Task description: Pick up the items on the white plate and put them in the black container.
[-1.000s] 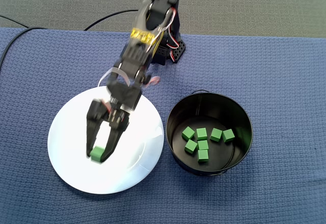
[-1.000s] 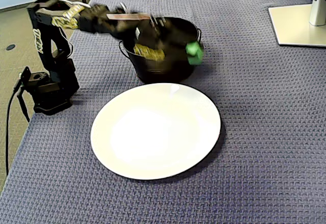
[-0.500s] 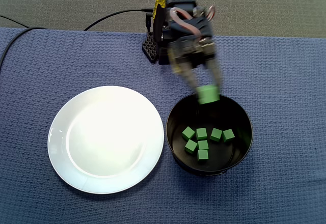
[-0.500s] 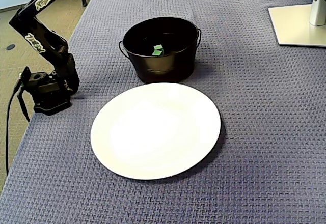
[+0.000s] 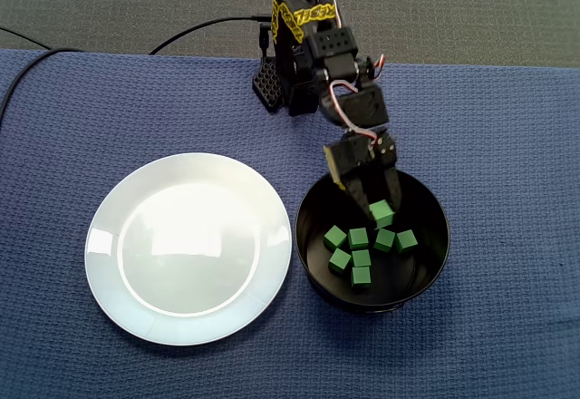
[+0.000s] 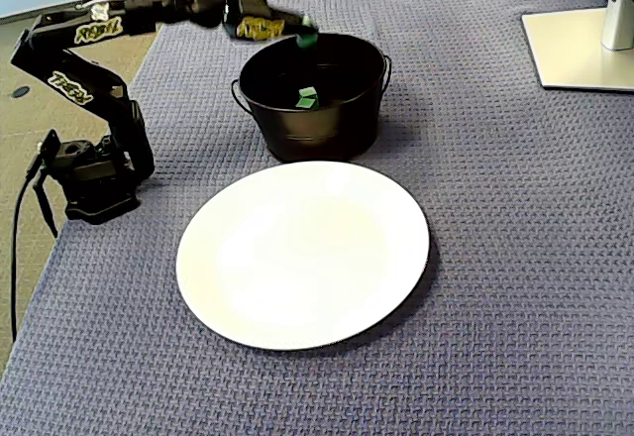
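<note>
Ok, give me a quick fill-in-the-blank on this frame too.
The white plate is ____.
____ cubes lie on the black container's floor.
The held cube, in the gripper above them, is ____.
Missing: empty; seven; green.

The arm (image 5: 313, 45) reaches forward, its down-tilted pincer (image 5: 378, 205) clamping a green cube (image 5: 381, 211).

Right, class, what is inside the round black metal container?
The round black metal container holds seven small green cubes on its floor; an eighth is at the tips of the black claw. The claw covers some floor beneath it.
</note>
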